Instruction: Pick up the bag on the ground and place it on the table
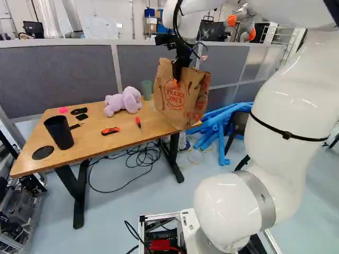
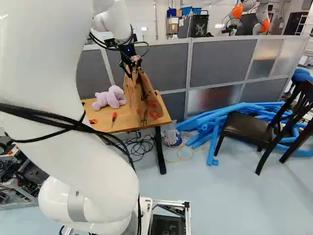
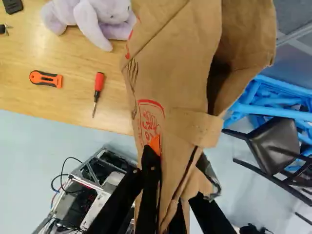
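Above centre in the left base view, the paper bag (image 1: 172, 106) is at the right end of the worktop (image 1: 90, 138), partly beyond its front edge. The jaws are closed on a fold of its paper, one finger on each side. Whether its base bears on the wood, I can't tell. Letting go here could tip it onto the floor (image 1: 116, 211), since too little of it may be supported. Carrying it farther in without enough lift might snag that edge, knock the green cup (image 1: 146, 90) or shove the plush toy (image 1: 125, 100); the pinched paper could also tear.
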### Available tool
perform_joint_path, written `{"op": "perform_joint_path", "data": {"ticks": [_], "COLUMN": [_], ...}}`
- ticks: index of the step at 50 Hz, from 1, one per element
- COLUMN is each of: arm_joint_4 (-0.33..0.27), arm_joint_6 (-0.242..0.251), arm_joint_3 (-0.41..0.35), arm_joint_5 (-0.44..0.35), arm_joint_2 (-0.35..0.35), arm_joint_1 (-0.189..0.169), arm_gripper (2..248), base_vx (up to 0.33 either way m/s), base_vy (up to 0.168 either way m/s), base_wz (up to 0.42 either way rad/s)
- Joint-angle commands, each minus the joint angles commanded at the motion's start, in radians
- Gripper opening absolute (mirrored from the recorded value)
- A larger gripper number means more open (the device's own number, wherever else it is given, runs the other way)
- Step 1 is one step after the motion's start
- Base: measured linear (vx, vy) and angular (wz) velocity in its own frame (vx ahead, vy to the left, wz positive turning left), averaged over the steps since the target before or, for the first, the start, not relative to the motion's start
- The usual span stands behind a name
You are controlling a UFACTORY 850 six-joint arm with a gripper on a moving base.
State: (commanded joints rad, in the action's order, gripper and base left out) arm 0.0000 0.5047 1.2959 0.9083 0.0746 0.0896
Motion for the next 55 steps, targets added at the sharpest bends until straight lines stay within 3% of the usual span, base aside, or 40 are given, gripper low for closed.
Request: {"op": "perform_joint_path", "data": {"ticks": [55], "arm_joint_4": [0.0], "arm_joint_6": [0.578], "arm_joint_3": [0.0], "arm_joint_5": [0.0], "arm_joint_2": [0.0], "arm_joint_1": [0.0], "arm_gripper": [21], "base_vx": [0.0], "base_vy": [0.0], "base_wz": [0.0]}}
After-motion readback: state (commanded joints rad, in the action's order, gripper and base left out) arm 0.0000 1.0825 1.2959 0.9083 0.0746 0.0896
